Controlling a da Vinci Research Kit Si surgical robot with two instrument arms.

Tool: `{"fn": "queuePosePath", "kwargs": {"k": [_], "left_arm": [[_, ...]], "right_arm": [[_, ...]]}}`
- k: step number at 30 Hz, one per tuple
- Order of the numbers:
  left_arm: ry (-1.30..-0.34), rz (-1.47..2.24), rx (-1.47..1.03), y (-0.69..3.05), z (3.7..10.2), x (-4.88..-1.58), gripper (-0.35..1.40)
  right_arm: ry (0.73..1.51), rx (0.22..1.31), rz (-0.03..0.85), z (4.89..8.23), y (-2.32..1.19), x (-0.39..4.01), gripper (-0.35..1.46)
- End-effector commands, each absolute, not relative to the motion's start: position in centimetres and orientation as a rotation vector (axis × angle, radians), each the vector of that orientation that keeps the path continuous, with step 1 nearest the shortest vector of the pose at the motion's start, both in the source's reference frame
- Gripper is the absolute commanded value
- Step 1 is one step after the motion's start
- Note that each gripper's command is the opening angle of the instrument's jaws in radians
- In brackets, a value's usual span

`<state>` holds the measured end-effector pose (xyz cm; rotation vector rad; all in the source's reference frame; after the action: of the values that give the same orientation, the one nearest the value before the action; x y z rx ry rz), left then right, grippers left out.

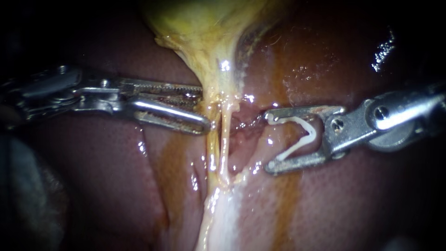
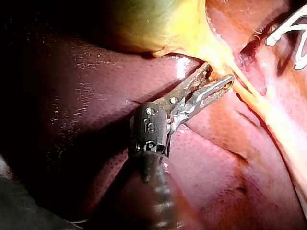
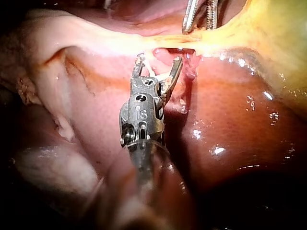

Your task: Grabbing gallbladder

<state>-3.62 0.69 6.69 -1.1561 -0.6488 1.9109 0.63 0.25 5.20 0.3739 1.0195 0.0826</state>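
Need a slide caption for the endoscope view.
Left instrument, jaws open, at the neck of the gallbladder; right instrument holds a white clip in its jaws, over the liver.

The gallbladder [image 1: 200, 23] is sitting at top centre of the endoscope view, its stalk of tissue [image 1: 216, 79] running down the middle over the liver [image 1: 102, 186]. The left instrument [image 1: 206, 106] is reaching in from the left, jaws apart against the stalk. The right instrument [image 1: 270, 142] is lying just right of the stalk, a clip [image 1: 312, 132] sitting between its jaws, touching both.
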Motion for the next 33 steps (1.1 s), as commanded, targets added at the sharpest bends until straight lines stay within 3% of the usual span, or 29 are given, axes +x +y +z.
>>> {"fn": "queuePosePath", "kwargs": {"k": [1,14,17,33], "left_arm": [[-0.650,1.909,-1.156,0.70,6.67,-3.61,0.22],[-0.677,1.861,-1.125,0.72,6.59,-3.61,-0.01],[-0.695,1.831,-1.097,0.70,6.57,-3.60,-0.35],[-0.804,1.812,-1.013,0.85,6.02,-3.41,-0.35]], "right_arm": [[1.020,0.374,0.083,5.20,0.25,0.63,0.50],[1.020,0.374,0.082,5.20,0.25,0.63,0.50],[1.020,0.374,0.082,5.20,0.25,0.63,0.50],[1.020,0.374,0.082,5.20,0.25,0.63,0.50]]}}
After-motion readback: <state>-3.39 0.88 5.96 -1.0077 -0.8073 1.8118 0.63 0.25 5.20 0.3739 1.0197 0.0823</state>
